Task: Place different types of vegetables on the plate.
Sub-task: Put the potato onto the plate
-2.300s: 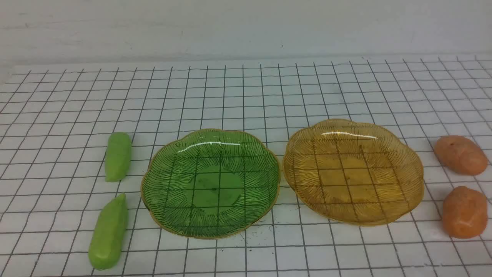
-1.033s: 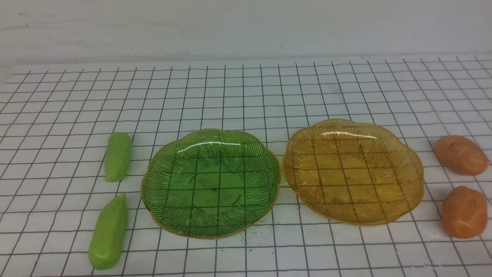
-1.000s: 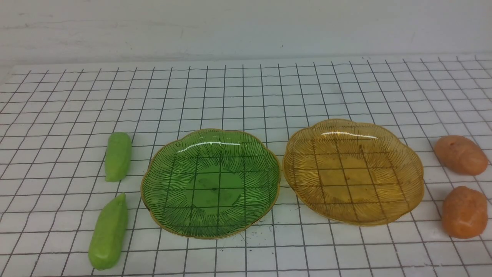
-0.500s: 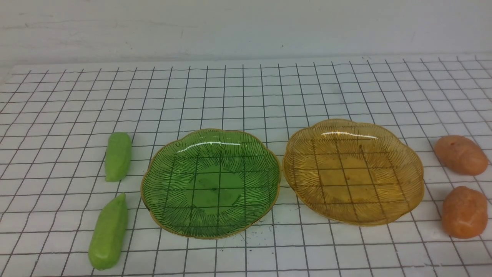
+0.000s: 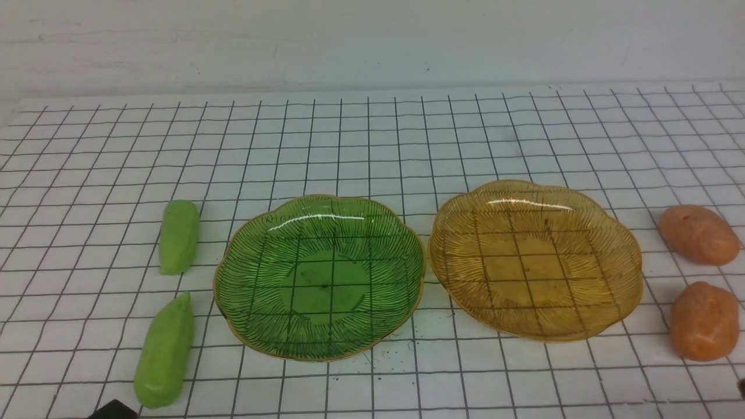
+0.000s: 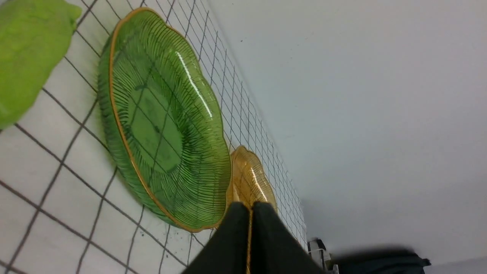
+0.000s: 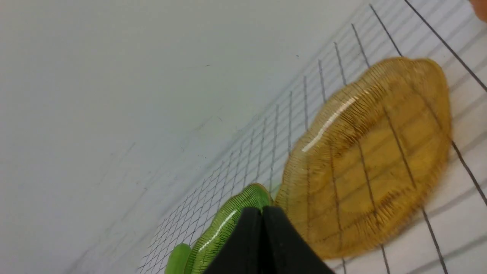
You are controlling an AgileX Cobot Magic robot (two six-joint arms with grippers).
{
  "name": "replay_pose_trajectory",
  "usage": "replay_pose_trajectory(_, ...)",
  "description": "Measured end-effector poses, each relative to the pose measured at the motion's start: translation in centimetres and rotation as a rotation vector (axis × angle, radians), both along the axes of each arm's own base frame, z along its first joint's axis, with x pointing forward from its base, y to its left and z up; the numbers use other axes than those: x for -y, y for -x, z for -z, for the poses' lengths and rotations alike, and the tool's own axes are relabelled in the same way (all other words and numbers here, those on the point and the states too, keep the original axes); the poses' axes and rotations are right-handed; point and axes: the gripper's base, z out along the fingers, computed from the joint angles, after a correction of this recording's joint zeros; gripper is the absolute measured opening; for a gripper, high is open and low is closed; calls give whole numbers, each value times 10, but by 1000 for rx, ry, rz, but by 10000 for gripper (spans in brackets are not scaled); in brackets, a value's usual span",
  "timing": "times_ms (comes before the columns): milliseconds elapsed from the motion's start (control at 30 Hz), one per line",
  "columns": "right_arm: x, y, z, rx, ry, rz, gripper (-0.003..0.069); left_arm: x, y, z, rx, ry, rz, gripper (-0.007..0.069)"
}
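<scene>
Green pods [image 5: 163,350] left, potatoes [image 5: 704,321] right, bare plates [image 5: 324,286] [image 5: 534,265] between, probably so each arm reaches its own; both arms' fingers [image 6: 249,215] [image 7: 262,217] together, empty.

The front view looks down across both plates, green [image 5: 323,279] and amber [image 5: 532,262]; each wrist view shares them, low and slantwise.

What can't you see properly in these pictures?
- Left gripper: in the front view, the bottom edge cuts it off.
- Right gripper: in the front view, only a blurry dark speck shows at the right edge.
- Nearer green pod: in the left wrist view, the picture's edge cuts it off.
- Green plate: in the right wrist view, the gripper and bottom edge hide part.
</scene>
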Motion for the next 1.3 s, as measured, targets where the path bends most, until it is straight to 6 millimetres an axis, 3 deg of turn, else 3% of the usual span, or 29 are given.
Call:
replay_pose_trajectory(167, -2, 13, -66, 168, 270, -8, -13, 7, 5, -17, 64, -108, 92, -7)
replay_pose_trajectory(300, -5, -6, -84, -20, 539, -95, -11, 12, 5, -36, 55, -214, 173, -7)
replay_pose_trajectory(433, 2, -38, -72, -404, 660, -155, -10, 17, -4, -42, -86, -376, 300, -7)
replay_pose_trajectory(467, 6, -50, -66, -531, 664, -138, -10, 17, -7, -42, -137, -417, 338, -7)
replay_pose_trajectory(500, 6, -50, -66, -531, 664, -138, -10, 18, -8, -42, -148, -424, 345, -7)
replay_pose_trajectory(567, 16, -76, -55, -742, 639, -50, -3, 18, -17, -42, -261, -497, 416, -7)
replay_pose_trajectory(600, 18, -78, -55, -751, 650, -38, -3, 18, -18, -42, -276, -505, 423, -7)
replay_pose_trajectory(733, 28, -118, -40, -892, 668, 71, 64, 16, -38, -46, -386, -559, 461, -3)
replay_pose_trajectory(867, 29, -139, -31, -906, 677, 76, 149, 14, -47, -50, -414, -605, 466, 8)
replay_pose_trajectory(933, 28, -160, -20, -911, 682, 64, 283, 11, -52, -50, -434, -651, 468, 34)
replay_pose_trajectory(1100, 28, -189, -7, -895, 687, 74, 508, 8, -53, -48, -449, -705, 466, 83)
replay_pose_trajectory(1200, 29, -205, 4, -907, 680, 101, 617, 7, -52, -47, -459, -708, 465, 110)
replay_pose_trajectory(1300, 32, -219, 15, -921, 700, 125, 671, 7, -51, -47, -473, -708, 471, 122)
